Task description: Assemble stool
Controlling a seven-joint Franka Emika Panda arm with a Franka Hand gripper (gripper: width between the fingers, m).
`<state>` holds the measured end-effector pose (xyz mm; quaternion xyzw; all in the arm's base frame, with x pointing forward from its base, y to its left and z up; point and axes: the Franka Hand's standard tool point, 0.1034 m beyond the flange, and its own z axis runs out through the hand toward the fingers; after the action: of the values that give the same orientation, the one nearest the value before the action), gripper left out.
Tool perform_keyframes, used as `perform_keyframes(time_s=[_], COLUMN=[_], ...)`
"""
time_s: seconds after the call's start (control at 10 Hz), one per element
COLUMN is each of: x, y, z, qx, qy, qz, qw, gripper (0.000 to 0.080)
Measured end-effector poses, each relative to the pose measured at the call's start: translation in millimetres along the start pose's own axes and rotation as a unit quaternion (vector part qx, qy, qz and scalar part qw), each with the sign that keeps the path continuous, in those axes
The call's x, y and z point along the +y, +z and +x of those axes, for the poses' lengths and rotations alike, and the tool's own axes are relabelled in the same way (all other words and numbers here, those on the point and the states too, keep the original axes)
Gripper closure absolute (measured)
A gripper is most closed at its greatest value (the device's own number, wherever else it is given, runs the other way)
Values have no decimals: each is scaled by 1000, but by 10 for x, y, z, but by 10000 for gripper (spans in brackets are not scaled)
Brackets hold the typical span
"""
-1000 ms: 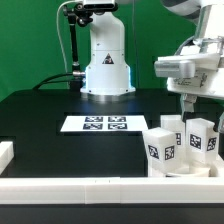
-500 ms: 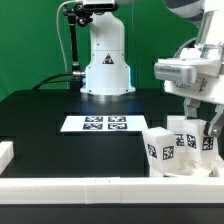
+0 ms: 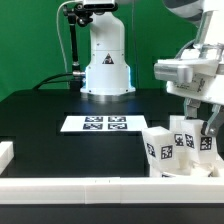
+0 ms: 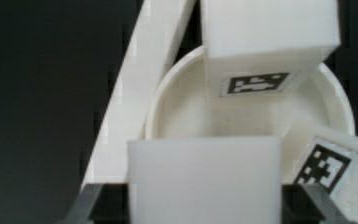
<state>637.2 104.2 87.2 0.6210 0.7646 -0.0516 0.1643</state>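
Note:
At the exterior view's right, several white tagged stool legs stand close together by the round seat (image 3: 196, 169). One leg (image 3: 160, 150) is nearest the front and another (image 3: 181, 134) stands behind it. My gripper (image 3: 206, 134) is lowered over the rightmost leg (image 3: 203, 143). In the wrist view this leg (image 4: 202, 180) fills the space between my fingers (image 4: 112, 203), which press on both of its sides, so my gripper (image 4: 197, 205) is shut on it. The seat's curved face (image 4: 185, 110) lies beyond it, with another tagged leg (image 4: 265, 50) and a third (image 4: 338, 165).
The marker board (image 3: 94, 124) lies in the middle of the black table. The robot base (image 3: 107, 60) stands behind it. A long white border rail (image 3: 90, 186) runs along the front edge, with a short piece (image 3: 5, 152) at the exterior view's left.
My gripper has closed on the rightmost leg, and its fingers now sit on both sides of it. The other legs have shifted and turned with the seat.

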Motion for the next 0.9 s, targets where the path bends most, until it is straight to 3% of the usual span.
perform_keyframes(time_s=[0.3,0.4,0.8,0.9], x=[-21,-44,9,25], y=[7,6,-39,-27], z=[-19,1,132,122], qx=[-3,-12,-73,-70], qy=[99,171,407,449], qz=[5,15,52,51], qw=[995,985,909,889], gripper=[459,459,459,459])
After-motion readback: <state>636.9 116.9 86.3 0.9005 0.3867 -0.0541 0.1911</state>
